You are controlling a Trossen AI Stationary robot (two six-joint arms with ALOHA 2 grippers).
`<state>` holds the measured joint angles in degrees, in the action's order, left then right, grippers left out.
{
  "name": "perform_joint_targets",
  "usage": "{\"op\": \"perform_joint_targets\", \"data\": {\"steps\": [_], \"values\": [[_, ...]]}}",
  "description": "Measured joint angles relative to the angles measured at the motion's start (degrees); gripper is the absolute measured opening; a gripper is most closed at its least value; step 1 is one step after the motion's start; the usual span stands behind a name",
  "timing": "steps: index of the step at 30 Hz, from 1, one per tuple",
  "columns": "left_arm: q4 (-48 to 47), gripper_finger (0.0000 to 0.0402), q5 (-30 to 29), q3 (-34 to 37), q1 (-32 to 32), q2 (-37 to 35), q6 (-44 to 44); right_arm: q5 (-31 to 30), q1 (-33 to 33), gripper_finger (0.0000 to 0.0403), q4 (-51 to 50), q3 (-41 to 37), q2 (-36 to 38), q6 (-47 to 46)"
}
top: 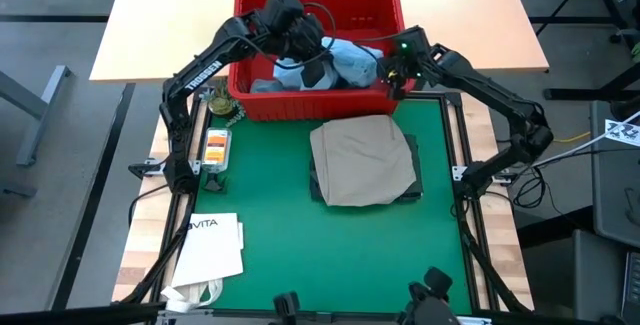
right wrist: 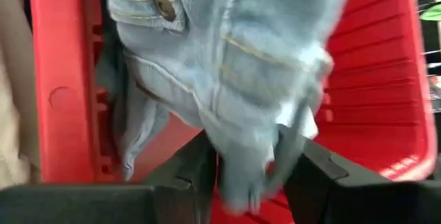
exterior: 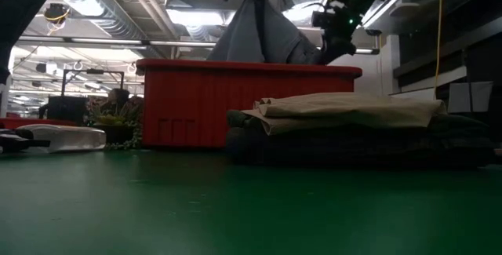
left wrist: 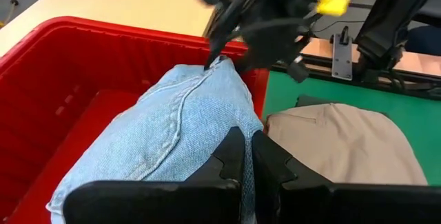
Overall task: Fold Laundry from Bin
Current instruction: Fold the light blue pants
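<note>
A: Which step is in hand, do you think?

B: I judge it is the taking out of the last garment. The light blue denim jeans (top: 335,63) are lifted above the red crate (top: 262,105), and both arms hold them. The left gripper (left wrist: 249,156) has its fingers pressed together, pinching the denim. The right gripper (right wrist: 251,182) has its fingers partly spread, with a fold of the jeans hanging between them near the waistband button.

A: And the other clothes?

B: The khaki garment (top: 362,162) lies folded on the green mat (top: 280,235), on top of darker folded garments (exterior: 353,141), just in front of the crate.

A: How do the jeans point?

B: In the low view they hang as a peak over the crate. From above, their long axis seems to run across the crate, from one gripper to the other. Which end is the legs, I cannot tell.

A: What does the next move need?

B: Probably to carry them clear over the crate wall to a free part of the mat, with both grips kept firm.
</note>
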<state>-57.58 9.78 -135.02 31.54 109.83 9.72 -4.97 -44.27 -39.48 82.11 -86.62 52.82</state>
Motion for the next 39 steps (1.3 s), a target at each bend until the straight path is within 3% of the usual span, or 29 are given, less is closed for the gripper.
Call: {"op": "perform_joint_targets", "data": {"steps": [6,9,13,16,19,24,33,39], "values": [[0.00,0.0002,-0.01,0.00,-0.71,0.01,0.00,0.03,0.00,0.0134,0.16,0.00,-2.11,0.01],[-0.03,0.0002,-0.79,0.00,-0.71,0.01,0.02,-0.01,0.00,0.0100,0.32,0.00,-2.08,0.04],[-0.54,0.0002,-2.08,0.00,-0.68,0.01,0.04,-0.54,0.00,0.0023,-0.12,0.43,-1.22,0.35],[-0.55,0.0002,-2.08,0.00,-0.44,0.01,0.02,-1.78,0.00,0.0015,-0.94,3.00,-0.29,1.53],[-0.55,0.0002,-2.08,0.00,-0.49,0.01,0.00,-4.36,0.00,0.0027,-4.37,8.30,0.23,1.60],[-0.56,0.0002,-2.07,0.00,-1.70,0.01,-0.03,-8.00,0.04,0.0007,-13.91,20.32,0.23,1.64],[1.29,0.0002,-1.20,0.00,-7.62,0.01,-0.16,-5.64,0.16,0.0006,-32.96,41.04,0.32,-3.44],[0.86,0.0002,-1.29,0.00,-13.10,0.01,-0.13,-5.18,6.05,0.0008,-46.82,47.40,0.60,-9.71]]}}
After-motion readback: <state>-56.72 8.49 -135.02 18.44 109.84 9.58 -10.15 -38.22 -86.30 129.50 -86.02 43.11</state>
